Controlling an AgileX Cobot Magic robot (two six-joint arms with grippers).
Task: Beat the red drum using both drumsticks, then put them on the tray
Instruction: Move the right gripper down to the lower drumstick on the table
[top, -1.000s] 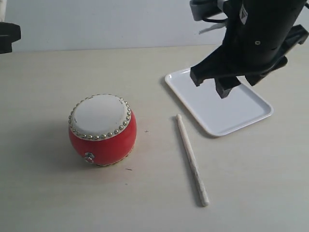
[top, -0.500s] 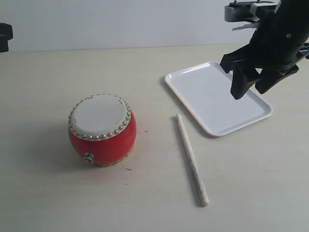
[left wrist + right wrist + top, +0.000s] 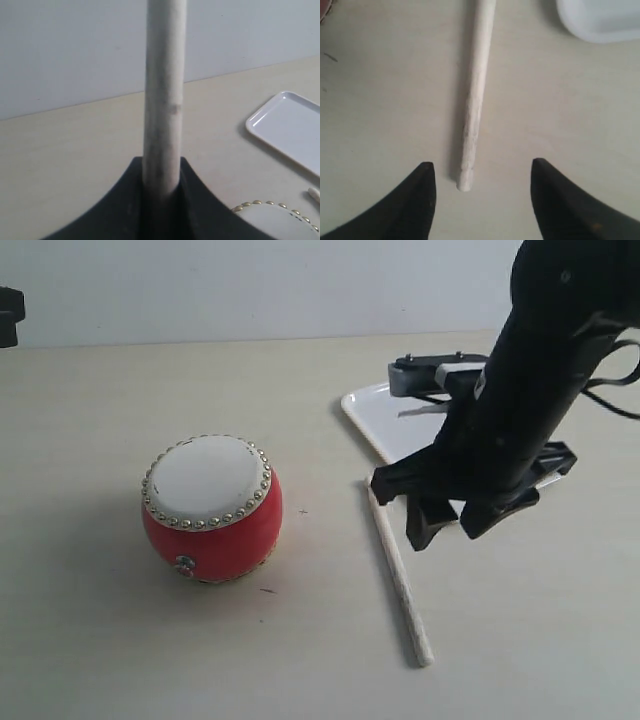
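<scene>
Right tool (image 3: 448, 528) moved off the tray (image 3: 380, 415), down over the drumstick (image 3: 398, 575).

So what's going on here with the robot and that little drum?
The left gripper is shut on one drumstick. The right gripper hovers open just above the other drumstick, which lies on the table between the red drum and the tray. Nothing is touching the drum.
</scene>
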